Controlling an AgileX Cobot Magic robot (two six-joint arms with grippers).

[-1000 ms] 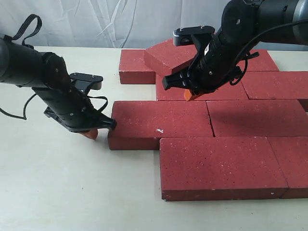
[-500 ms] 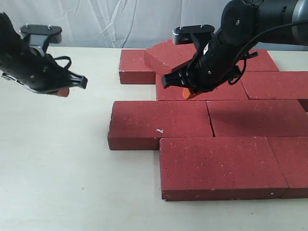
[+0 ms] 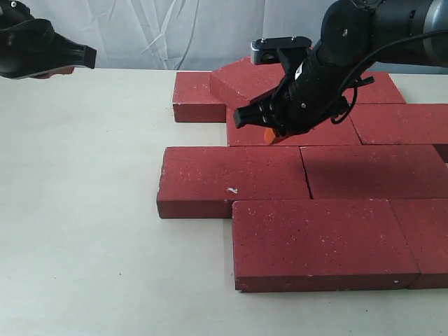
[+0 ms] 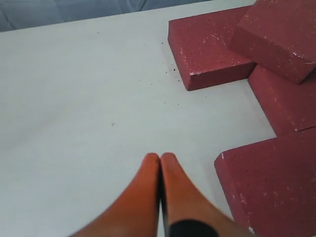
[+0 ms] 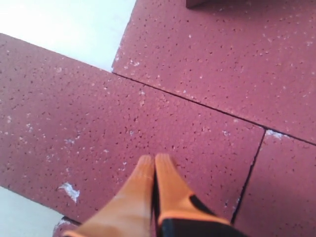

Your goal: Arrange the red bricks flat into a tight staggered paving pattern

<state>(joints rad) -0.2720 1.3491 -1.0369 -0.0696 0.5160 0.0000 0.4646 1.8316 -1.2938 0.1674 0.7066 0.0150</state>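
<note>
Several red bricks lie flat in staggered rows on the right of the white table (image 3: 84, 231). The middle-row brick (image 3: 231, 180) bears a small white chip (image 5: 70, 191). One brick (image 3: 245, 80) rests tilted on top of the back row, next to the back-left brick (image 3: 196, 96). My right gripper (image 3: 269, 135) is shut and empty, hovering just over the joint between the back and middle rows; its tips (image 5: 154, 159) point at the chipped brick's top. My left gripper (image 3: 56, 70) is shut and empty, raised at the far left, well away from the bricks (image 4: 210, 47).
A pale cloth backdrop (image 3: 175, 31) hangs behind the table. Bare table spreads left of and in front of the bricks. The front-row brick (image 3: 315, 241) sits close to the table's near edge. The right arm's body (image 3: 350, 49) looms over the back row.
My left arm has lifted off from the left end of the chipped brick and swung up and back to the far left corner. The right arm has barely moved.
</note>
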